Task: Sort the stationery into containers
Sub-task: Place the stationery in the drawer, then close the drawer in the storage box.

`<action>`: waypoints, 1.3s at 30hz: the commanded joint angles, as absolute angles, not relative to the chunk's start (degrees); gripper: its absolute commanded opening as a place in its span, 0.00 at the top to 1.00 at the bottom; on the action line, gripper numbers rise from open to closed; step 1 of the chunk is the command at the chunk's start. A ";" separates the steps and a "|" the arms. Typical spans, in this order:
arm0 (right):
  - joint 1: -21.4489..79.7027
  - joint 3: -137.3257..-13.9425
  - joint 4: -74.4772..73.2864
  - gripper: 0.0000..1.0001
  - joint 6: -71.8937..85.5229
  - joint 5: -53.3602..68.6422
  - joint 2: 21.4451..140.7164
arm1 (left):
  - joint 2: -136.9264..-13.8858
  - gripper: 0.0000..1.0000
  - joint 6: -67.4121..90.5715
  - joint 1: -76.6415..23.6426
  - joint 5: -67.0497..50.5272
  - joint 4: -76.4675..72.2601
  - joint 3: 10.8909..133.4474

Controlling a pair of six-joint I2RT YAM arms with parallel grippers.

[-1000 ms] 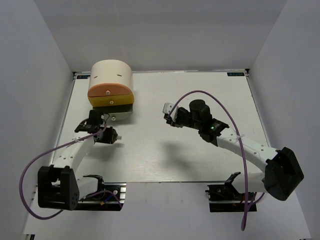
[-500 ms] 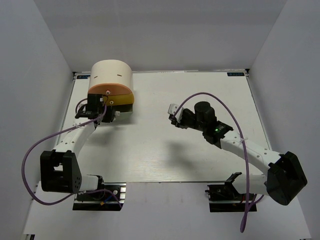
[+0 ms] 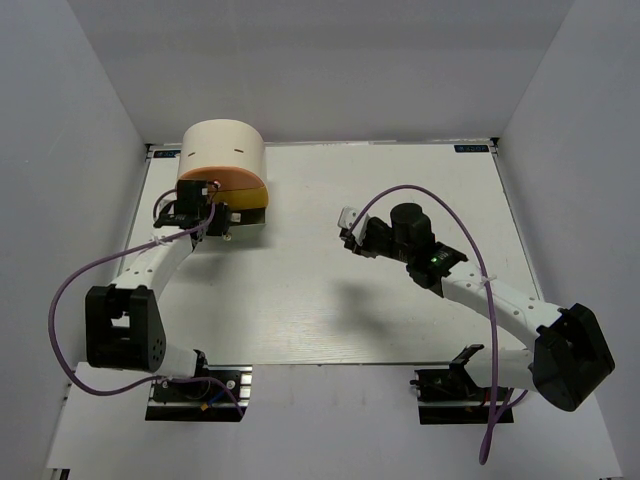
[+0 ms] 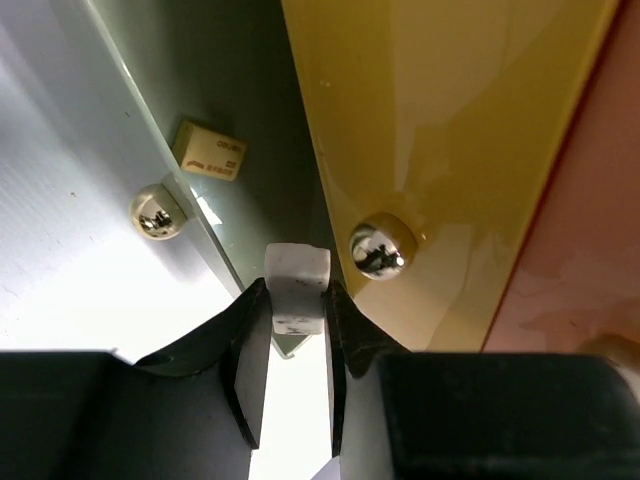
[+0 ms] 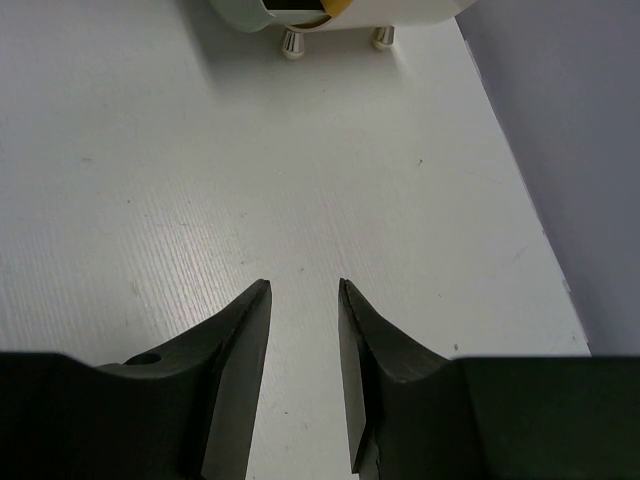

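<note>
My left gripper (image 4: 297, 297) is shut on a small grey block (image 4: 297, 272) and holds it just above the containers' one pulled-out tray. Under it lies a grey-green tray (image 4: 250, 90) with a tan block (image 4: 209, 151) in it. Beside that are the yellow tray (image 4: 440, 120) with its shiny knob (image 4: 380, 247) and the orange tray (image 4: 590, 240). From above, the left gripper (image 3: 200, 203) hangs over the tray in front of the cream drum (image 3: 222, 148). My right gripper (image 3: 348, 228) is open and empty over bare table (image 5: 303, 290).
The drum (image 5: 400, 12) shows at the top edge of the right wrist view, with small metal feet (image 5: 291, 42). White walls close in the table on the left, right and back. A purple cable loops off each arm.
My left arm swung from the table up to the drum's trays, carrying the grey block. The right arm drifted slightly to the right and then stayed put.
</note>
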State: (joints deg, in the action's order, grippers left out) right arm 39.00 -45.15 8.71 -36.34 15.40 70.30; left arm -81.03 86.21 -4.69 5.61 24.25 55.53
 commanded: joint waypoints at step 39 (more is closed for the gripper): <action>35.69 -50.97 5.28 0.92 -25.51 13.02 75.92 | -71.28 0.65 62.05 -4.39 -7.30 11.08 36.47</action>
